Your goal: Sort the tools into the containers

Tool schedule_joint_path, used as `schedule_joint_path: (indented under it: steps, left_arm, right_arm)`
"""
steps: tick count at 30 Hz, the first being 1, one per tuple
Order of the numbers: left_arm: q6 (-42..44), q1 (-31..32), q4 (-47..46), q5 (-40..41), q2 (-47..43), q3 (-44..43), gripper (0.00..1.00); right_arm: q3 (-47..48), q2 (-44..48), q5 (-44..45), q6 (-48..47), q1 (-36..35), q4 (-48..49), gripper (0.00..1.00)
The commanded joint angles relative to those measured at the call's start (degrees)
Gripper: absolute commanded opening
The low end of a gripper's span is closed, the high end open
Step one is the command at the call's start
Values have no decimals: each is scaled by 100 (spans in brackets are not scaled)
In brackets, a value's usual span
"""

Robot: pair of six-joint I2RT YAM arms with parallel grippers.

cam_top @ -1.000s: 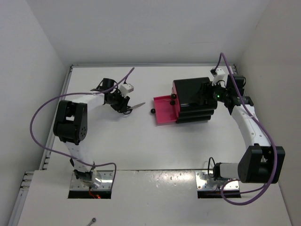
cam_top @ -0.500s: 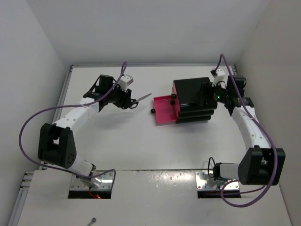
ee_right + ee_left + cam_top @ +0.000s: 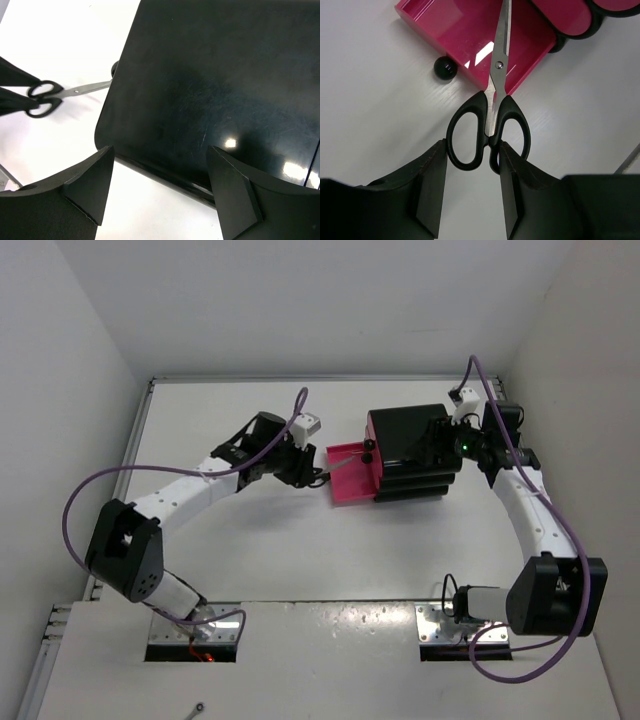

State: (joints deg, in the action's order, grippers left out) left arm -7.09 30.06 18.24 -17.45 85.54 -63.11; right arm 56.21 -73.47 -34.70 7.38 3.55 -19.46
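left hand [image 3: 471,152] | grips black-looped steel scissors [image 3: 493,95] | above glossy pink drawer [image 3: 449,31]

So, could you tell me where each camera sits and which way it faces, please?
Top external: fixed above and behind the robot, looking down on the table; left arm and right arm show.
Left wrist: on the left arm, facing down past its own fingers at the scissors and open pink drawer.
Right wrist: on the right arm, facing the black box between its own fingers.
Both wrist views share the scissors.
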Motion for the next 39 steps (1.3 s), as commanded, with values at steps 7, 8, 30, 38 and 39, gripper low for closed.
schedule_joint_path:
  steps: [7,8,30,38,39]
  left_arm:
    - [-714,631,-110,1341,691,-719,0]
    - [-715,702,-110,1341,762,-790,0]
    - [-1338,983,224,1438,2503,-2135,0]
    - [-1593,1168,48,1324,2872,-2311,0]
    - [-1593,1168,48,1236,2942,-2311,0]
  right_arm:
    - [-206,87,60,141,-39,-400,75]
    - [-206,87,60,141,-39,-400,75]
    - [-365,193,112,141,67,-348,75]
    - [-417,193,112,141,67,-348,75]
    - [-417,193,112,141,67,-348,75]
